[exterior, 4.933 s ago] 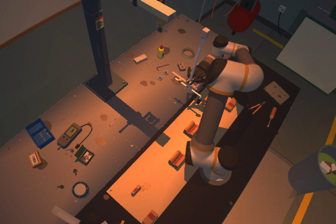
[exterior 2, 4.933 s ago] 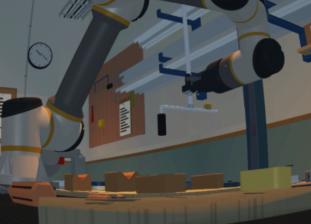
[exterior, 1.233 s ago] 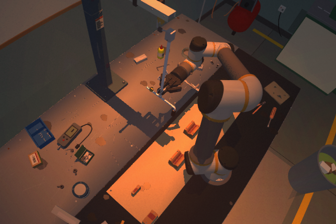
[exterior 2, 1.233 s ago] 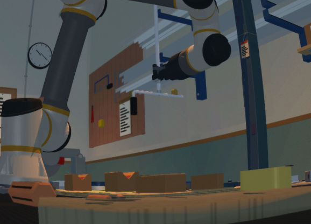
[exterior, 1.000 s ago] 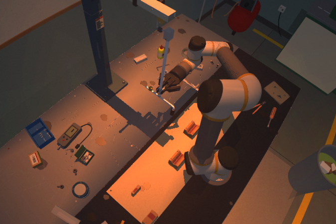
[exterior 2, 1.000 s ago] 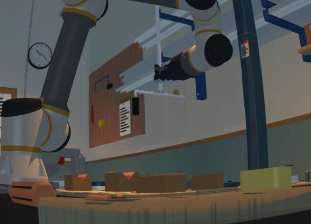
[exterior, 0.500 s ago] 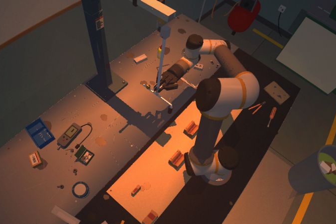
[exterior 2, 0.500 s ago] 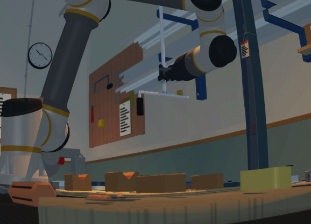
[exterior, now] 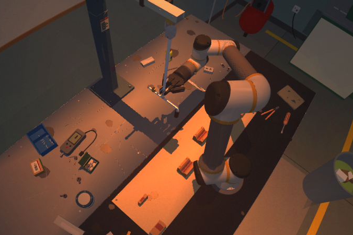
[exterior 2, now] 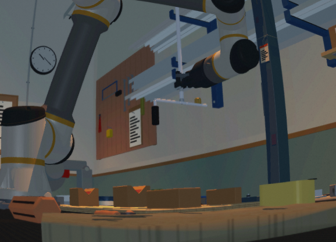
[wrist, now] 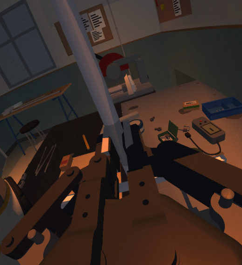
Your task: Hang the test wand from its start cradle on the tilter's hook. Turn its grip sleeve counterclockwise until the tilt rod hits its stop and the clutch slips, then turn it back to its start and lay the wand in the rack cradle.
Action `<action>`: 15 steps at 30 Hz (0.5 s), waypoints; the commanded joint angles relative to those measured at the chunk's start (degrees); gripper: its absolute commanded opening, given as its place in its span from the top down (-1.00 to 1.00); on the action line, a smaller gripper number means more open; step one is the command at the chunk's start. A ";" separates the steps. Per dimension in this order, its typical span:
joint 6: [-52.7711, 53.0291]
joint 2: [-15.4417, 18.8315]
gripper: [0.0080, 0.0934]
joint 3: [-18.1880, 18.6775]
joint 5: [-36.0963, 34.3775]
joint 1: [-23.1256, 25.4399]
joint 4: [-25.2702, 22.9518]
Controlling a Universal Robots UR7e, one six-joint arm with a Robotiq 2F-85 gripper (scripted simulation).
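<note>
The test wand [exterior: 167, 65] [exterior 2: 179, 50] [wrist: 92, 76] is a long pale upright rod, raised well above the bench with its upper end near the overhead tilter bar [exterior: 165, 9]. At its lower end a thin crossbar [exterior: 163, 97] [exterior 2: 180, 102] runs sideways, carrying a dark cylindrical weight [exterior: 176, 113] [exterior 2: 155, 115] at one end and a small yellow piece [exterior 2: 197, 100] at the other. The blue post [exterior: 103, 44] [exterior 2: 271, 85] stands beside it. My gripper [exterior: 165, 88] [exterior 2: 178, 78] [wrist: 117, 160] is closed around the wand's lower shaft, just above the crossbar.
A blue tray [exterior: 41, 139] [wrist: 222, 106] sits far down the bench with a handheld meter [exterior: 72, 141] [wrist: 208, 129] and small parts. Orange cradle blocks [exterior: 200, 135] [exterior: 185, 166] [exterior 2: 129, 195] lie on the lit mat by my base. A waste bin [exterior: 340, 177] stands on the floor.
</note>
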 commanded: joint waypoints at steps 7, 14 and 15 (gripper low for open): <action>0.00 0.43 1.00 -0.72 0.32 0.32 0.25; 0.00 0.79 1.00 -1.22 0.54 0.54 0.40; 0.00 0.83 1.00 -1.27 0.57 0.57 0.41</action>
